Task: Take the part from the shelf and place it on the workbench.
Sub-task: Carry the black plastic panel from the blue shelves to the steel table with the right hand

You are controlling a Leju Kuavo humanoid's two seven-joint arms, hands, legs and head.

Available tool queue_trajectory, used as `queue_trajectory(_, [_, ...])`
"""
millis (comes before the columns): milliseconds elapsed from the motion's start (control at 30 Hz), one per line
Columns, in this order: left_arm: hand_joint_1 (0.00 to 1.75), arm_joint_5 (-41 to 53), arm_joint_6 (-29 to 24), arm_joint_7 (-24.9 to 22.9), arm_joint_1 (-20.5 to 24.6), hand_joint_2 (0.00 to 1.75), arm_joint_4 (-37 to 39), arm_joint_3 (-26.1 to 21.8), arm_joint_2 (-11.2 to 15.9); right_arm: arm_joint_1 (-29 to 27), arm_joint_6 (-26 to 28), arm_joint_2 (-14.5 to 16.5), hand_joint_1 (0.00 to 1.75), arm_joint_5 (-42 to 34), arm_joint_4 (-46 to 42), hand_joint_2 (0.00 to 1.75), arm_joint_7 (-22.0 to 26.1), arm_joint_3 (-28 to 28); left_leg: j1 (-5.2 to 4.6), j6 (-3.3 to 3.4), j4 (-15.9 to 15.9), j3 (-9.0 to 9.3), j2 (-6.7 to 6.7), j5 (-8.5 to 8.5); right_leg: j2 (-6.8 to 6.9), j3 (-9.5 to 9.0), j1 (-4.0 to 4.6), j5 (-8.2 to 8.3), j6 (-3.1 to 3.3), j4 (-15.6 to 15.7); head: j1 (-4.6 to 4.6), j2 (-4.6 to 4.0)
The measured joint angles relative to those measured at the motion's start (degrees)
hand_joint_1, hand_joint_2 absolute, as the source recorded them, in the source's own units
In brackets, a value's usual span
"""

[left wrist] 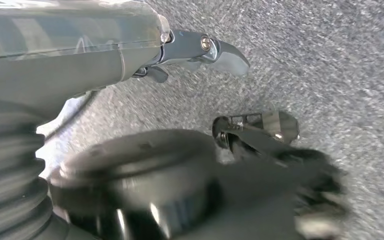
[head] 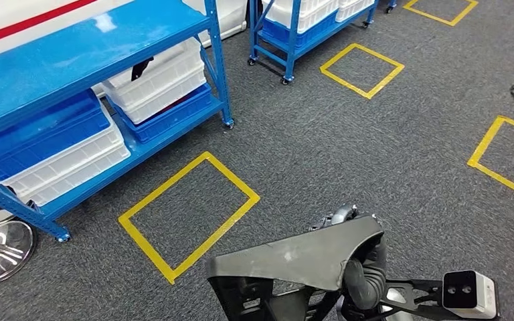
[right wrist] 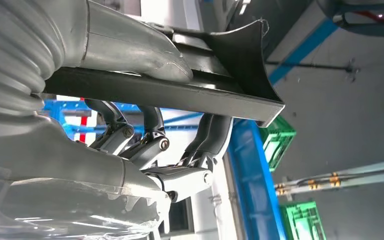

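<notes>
Dark grey moulded plastic forms the part (head: 294,257), a flat angular panel with a raised edge, which sits low in the head view, near the robot, above the grey carpet floor (head: 375,147). The right hand (head: 365,277) grasps it from beneath at the right end. The right wrist view adds the detail: the thick grey thumb (right wrist: 140,55) lies on one face of the part (right wrist: 220,80) and the darker fingers (right wrist: 215,135) curl around the opposite face, so the panel is clamped between them.

The left wrist view shows the left hand (left wrist: 205,50) over carpet with nothing in it; its thumb extends outward, but whether the fingers are spread or curled cannot be told.

Far left in the head view stands a blue steel shelf (head: 87,47) carrying white plastic crates (head: 154,80). Yellow tape squares (head: 187,210) mark the floor.
</notes>
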State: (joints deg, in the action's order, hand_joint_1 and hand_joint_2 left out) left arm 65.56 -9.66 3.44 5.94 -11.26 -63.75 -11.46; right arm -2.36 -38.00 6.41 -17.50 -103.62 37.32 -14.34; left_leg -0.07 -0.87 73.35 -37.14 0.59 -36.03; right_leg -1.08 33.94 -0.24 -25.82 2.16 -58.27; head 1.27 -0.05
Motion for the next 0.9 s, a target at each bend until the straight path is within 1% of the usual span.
queue_trajectory(33, [0.0,0.0,0.0,-0.1,0.0,1.75,0.0,0.0,0.1,-0.1,0.0,-0.1,1.75,0.0,0.1,1.75,0.0,0.0,0.09,-0.03,0.7,-0.36,-0.08,0.46,-0.76,0.07,0.0,0.02,0.0,-0.1,0.0,0.0])
queue_trajectory(67, [0.0,0.0,-0.1,-0.1,0.0,1.75,0.0,0.0,0.2,-0.2,0.0,-0.1,1.75,0.0,0.2,1.75,0.0,0.0,0.2,-0.02,-0.9,0.37,-0.23,2.01,-1.52,0.09,-0.01,0.02,-0.03,-0.3,0.0,0.01])
queue_trajectory(100, [0.0,0.0,-0.2,-0.2,0.0,1.75,0.0,0.0,0.3,-0.3,0.0,-0.2,1.75,-0.1,0.3,1.75,0.0,0.0,0.35,0.02,-4.4,1.98,-0.71,4.2,-2.27,0.08,-0.04,0.01,-0.11,-0.4,0.0,0.01])
queue_trajectory(133, [0.0,0.0,-0.3,-0.3,0.0,1.75,0.0,0.0,0.4,-0.3,0.0,-0.2,1.75,-0.2,0.3,1.75,0.1,0.0,0.51,0.09,-8.4,3.79,-2.05,6.01,-2.99,0.14,-0.05,0.03,-0.28,-0.6,-0.01,0.01])
queue_trajectory(167, [0.0,-0.1,-0.5,-0.3,-0.1,1.75,0.0,0.0,0.5,-0.2,-0.1,-0.2,1.75,-0.4,0.4,1.75,0.1,0.0,0.65,0.16,-11.9,5.24,-3.39,7.23,-3.72,0.33,-0.06,0.08,-0.56,-0.7,-0.02,0.01])
queue_trajectory(200, [0.0,-0.1,-0.7,-0.4,-0.1,1.75,0.0,0.0,0.6,-0.2,-0.2,-0.2,1.75,-0.6,0.4,1.75,0.2,0.0,0.7,0.26,-14.1,6.1,-4.46,7.81,-4.33,0.58,-0.12,0.22,-0.93,-0.8,-0.03,0.01])
queue_trajectory(233, [0.0,-0.3,-1.0,-0.3,-0.1,1.75,0.0,0.0,0.6,-0.2,-0.3,-0.3,1.75,-0.8,0.6,1.75,0.2,0.0,0.63,0.42,-15.0,6.4,-5.09,7.79,-4.92,0.85,-0.23,0.4,-1.37,-0.8,-0.04,0.01])
queue_trajectory(267, [0.0,-0.5,-1.2,-0.3,-0.1,1.75,0.0,-0.1,0.7,-0.2,-0.4,-0.3,1.75,-1.0,0.7,1.75,0.2,0.1,0.51,0.67,-15.3,6.46,-4.69,7.92,-5.54,1.08,-0.34,0.65,-1.83,-0.7,-0.05,0.01])
queue_trajectory(300, [0.0,-0.6,-1.3,-0.2,-0.1,1.75,0.0,-0.1,0.7,-0.2,-0.5,-0.3,1.75,-1.1,0.8,1.75,0.3,0.2,0.54,1.06,-15.6,6.55,-4.07,8.2,-5.87,1.24,-0.47,0.8,-2.21,-0.6,-0.06,0.01])
queue_trajectory(333, [0.0,-0.8,-1.3,-0.2,0.0,1.75,0.0,-0.1,0.8,-0.2,-0.5,-0.4,1.75,-1.1,0.9,1.75,0.3,0.3,0.56,1.49,-15.9,6.66,-3.41,8.52,-5.27,1.49,-0.47,0.59,-2.49,-0.9,-0.07,0.01])
queue_trajectory(367, [0.0,-0.8,-1.4,-0.1,0.0,1.75,0.0,-0.1,0.8,-0.1,-0.6,-0.4,1.75,-1.2,1.0,1.75,0.3,0.4,0.62,1.91,-16.3,6.75,-2.67,8.86,-4.01,2.11,-0.4,-0.26,-2.68,-2.1,-0.16,0.01])
queue_trajectory(400, [0.0,-0.9,-1.4,-0.1,0.0,1.75,0.0,-0.1,0.9,-0.1,-0.7,-0.5,1.75,-1.3,1.1,1.75,0.3,0.5,0.63,2.23,-16.6,6.75,-1.9,9.11,-2.36,3.24,-0.38,-1.83,-2.79,-4.6,-0.25,0.01])
queue_trajectory(433, [0.0,-0.9,-1.4,0.0,-0.1,1.75,0.0,-0.1,0.9,0.0,-0.8,-0.5,1.75,-1.3,1.2,1.75,0.3,0.6,0.45,2.4,-16.7,6.7,-1.1,9.19,-0.73,4.8,-0.38,-3.8,-2.9,-8.0,-0.33,0.01])
queue_trajectory(467, [0.0,-1.1,-1.4,0.1,-0.2,1.75,0.0,-0.2,1.0,0.0,-0.8,-0.6,1.75,-1.3,1.4,1.75,0.4,0.6,0.31,2.51,-16.7,6.62,-0.29,9.2,0.08,6.53,-0.47,-5.65,-3.04,-11.7,-0.4,0.01])
queue_trajectory(500, [0.0,-1.2,-1.3,0.3,-0.2,1.75,0.0,-0.3,1.1,0.0,-0.7,-0.6,1.75,-1.2,1.5,1.75,0.4,0.6,0.2,2.53,-16.7,6.55,0.54,9.18,0.44,7.84,-0.57,-6.76,-3.16,-14.7,-0.4,0.01])
queue_trajectory(533, [0.0,-1.5,-1.3,0.5,-0.3,1.75,0.0,-0.3,1.2,0.0,-0.6,-0.6,1.75,-1.0,1.6,1.75,0.4,0.7,0.14,2.52,-16.7,6.51,1.33,9.14,0.64,8.27,-0.65,-6.82,-3.24,-15.9,-0.39,0.01])
queue_trajectory(567, [0.0,-1.7,-1.3,0.7,-0.3,1.75,0.0,-0.4,1.2,0.0,-0.6,-0.6,1.75,-0.8,1.6,1.75,0.4,0.7,0.11,2.47,-16.7,6.5,2.06,9.1,0.85,7.65,-0.69,-5.95,-3.28,-15.1,-0.39,0.01])
queue_trajectory(600, [0.0,-1.8,-1.2,0.8,-0.2,1.75,0.0,-0.5,1.3,0.0,-0.5,-0.6,1.75,-0.6,1.6,1.75,0.4,0.8,0.1,2.38,-16.7,6.55,2.7,9.03,1.22,6.01,-0.7,-4.37,-3.26,-12.3,-0.4,0.01])
queue_trajectory(633, [0.0,-1.9,-1.2,1.0,-0.1,1.75,0.0,-0.5,1.3,0.0,-0.5,-0.6,1.75,-0.4,1.6,1.75,0.4,0.8,0.08,2.23,-16.6,6.66,3.25,8.93,2.02,3.73,-0.67,-2.64,-3.19,-8.4,-0.4,0.01])
queue_trajectory(667, [0.0,-1.9,-1.2,1.0,-0.1,1.75,0.0,-0.5,1.3,0.1,-0.4,-0.6,1.75,-0.3,1.6,1.75,0.4,0.9,-0.05,1.99,-16.6,6.74,3.71,8.77,3.16,1.67,-0.41,-1.56,-3.02,-4.7,-0.41,0.01])
queue_trajectory(700, [0.0,-1.9,-1.2,1.1,0.0,1.75,0.0,-0.5,1.3,0.2,-0.3,-0.5,1.75,-0.1,1.6,1.75,0.3,0.9,-0.2,1.71,-16.5,6.82,4.17,8.61,3.98,0.22,-0.22,-0.91,-2.73,-2.0,-0.37,0.01])
queue_trajectory(733, [0.0,-1.9,-1.1,1.1,0.0,1.75,0.0,-0.5,1.4,0.3,-0.1,-0.5,1.75,0.0,1.5,1.75,0.3,1.0,-0.34,1.42,-16.4,6.89,4.62,8.46,4.5,-0.48,-0.01,-0.79,-2.43,-0.6,-0.33,0.01])
queue_trajectory(767, [0.0,-1.7,-1.1,1.2,0.0,1.75,0.0,-0.5,1.4,0.3,0.3,-0.4,1.75,0.4,1.5,1.75,0.3,1.1,-0.45,1.11,-16.3,6.94,5.11,8.33,4.36,-0.51,0.21,-0.98,-2.1,-0.2,-0.29,0.01])
queue_trajectory(800, [0.0,-1.6,-0.9,1.2,0.0,1.75,0.0,-0.5,1.5,0.2,0.7,-0.3,1.75,0.7,1.4,1.75,0.3,1.2,-0.43,0.82,-16.3,7.05,5.63,8.2,3.66,-0.41,0.18,-0.88,-1.78,-0.2,-0.25,0.01])
queue_trajectory(833, [0.0,-1.4,-0.8,1.2,0.1,1.75,0.0,-0.5,1.6,0.0,1.1,-0.2,1.75,1.1,1.2,1.75,0.4,1.3,-0.29,0.47,-16.0,7.04,5.29,7.88,3.07,-0.39,0.15,-0.8,-1.5,-0.1,-0.25,0.01])
queue_trajectory(867, [0.0,-1.2,-0.6,1.2,0.1,1.75,0.0,-0.5,1.8,-0.2,1.5,-0.1,1.75,1.5,1.0,1.75,0.6,1.3,-0.15,0.13,-15.1,6.74,4.25,7.11,2.48,-0.4,0.06,-0.71,-1.21,0.0,-0.23,0.01])
queue_trajectory(900, [0.0,-1.2,-0.5,1.1,0.2,1.75,0.0,-0.5,1.9,-0.4,1.8,0.0,1.75,1.8,0.7,1.75,0.8,1.3,0.0,-0.16,-13.1,5.89,2.87,5.76,1.95,-0.44,-0.07,-0.6,-0.92,0.1,-0.22,0.01])
